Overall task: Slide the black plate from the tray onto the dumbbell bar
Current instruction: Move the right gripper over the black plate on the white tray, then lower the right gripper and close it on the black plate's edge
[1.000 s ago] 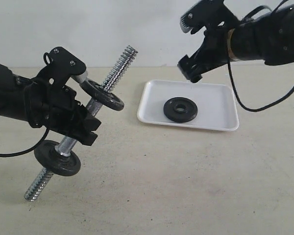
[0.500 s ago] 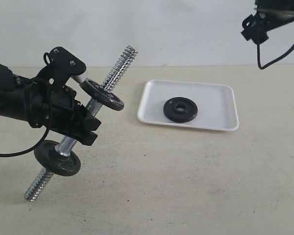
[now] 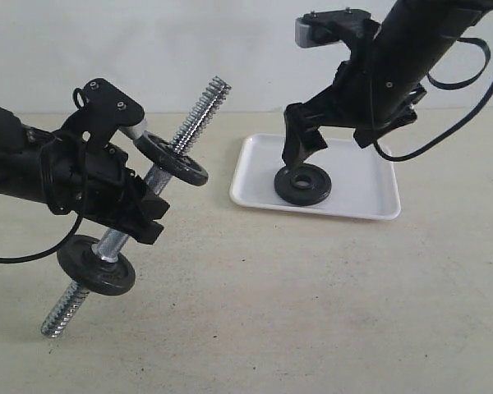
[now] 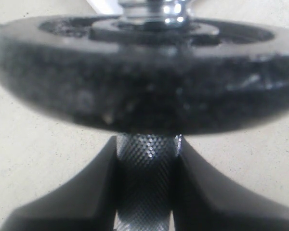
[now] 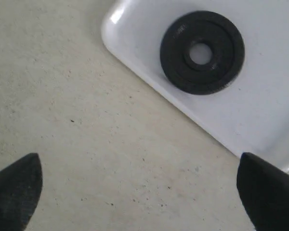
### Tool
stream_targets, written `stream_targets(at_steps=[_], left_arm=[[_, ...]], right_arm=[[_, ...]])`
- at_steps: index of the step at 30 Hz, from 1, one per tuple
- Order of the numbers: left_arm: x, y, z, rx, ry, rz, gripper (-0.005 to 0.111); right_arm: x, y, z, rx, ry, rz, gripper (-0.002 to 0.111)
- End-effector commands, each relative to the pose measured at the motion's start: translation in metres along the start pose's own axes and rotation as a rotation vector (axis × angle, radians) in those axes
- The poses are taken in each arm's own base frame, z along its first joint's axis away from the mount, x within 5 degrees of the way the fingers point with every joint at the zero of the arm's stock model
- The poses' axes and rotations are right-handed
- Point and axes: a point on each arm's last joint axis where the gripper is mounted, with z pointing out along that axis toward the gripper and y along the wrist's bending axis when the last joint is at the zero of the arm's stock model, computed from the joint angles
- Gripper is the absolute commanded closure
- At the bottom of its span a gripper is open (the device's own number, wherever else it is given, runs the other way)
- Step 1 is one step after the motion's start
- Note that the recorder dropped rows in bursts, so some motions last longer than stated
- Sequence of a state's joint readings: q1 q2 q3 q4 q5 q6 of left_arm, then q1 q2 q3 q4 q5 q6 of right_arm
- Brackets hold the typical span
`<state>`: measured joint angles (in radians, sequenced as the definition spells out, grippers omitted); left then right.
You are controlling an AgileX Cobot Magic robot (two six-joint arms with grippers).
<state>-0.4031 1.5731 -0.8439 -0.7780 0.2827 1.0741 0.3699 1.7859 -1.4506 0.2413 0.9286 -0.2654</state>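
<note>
The black plate (image 3: 302, 184) (image 5: 202, 52) lies flat in the white tray (image 3: 363, 175) (image 5: 262, 98). My right gripper (image 3: 330, 138) (image 5: 142, 186) hangs open well above the table, near the tray's front edge. Its fingers (image 3: 300, 149) are high up and clear of the plate and nothing is between the jaws. My left gripper (image 3: 141, 207) (image 4: 145, 143) is shut on the knurled middle of the dumbbell bar (image 3: 199, 111) (image 4: 145, 185). It holds the bar tilted above the table, with the bare threaded end pointing up and to the right.
Two black discs ride on the bar: one above the grip (image 3: 174, 160) (image 4: 144, 86) and one below it (image 3: 96, 264). The bar's lower threaded end (image 3: 63, 312) is near the beige tabletop (image 3: 312, 295). A black cable (image 3: 444, 135) loops behind the right arm.
The right arm rose toward the top right corner, then came back down over the tray, well above the plate. The left arm and the bar have not moved.
</note>
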Motion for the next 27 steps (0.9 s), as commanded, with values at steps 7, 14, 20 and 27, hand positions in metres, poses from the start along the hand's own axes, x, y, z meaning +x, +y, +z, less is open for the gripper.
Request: stream_targets(at_steps=[7,14,20,27], left_arm=[[-0.024,0.01,-0.022,-0.105,-0.142,-0.026,0.102],[-0.023,0.014,-0.023,-0.115,-0.139,-0.024,0.102],[-0.023,0.014,-0.023,-0.115,-0.139,-0.024,0.102],[-0.022,0.012,-0.022,-0.094,-0.127,-0.023,0.102]], right_arm=[[-0.012,-0.024,0.048,0.125,0.103,0.057,0.006],[-0.033,-0.028,0.048,0.161,-0.123,0.037,0.006],[-0.032,-0.025,0.05,0.122,-0.111,0.088,0.006],[-0.032,-0.029,0.069,0.128,-0.036,0.076,0.006]])
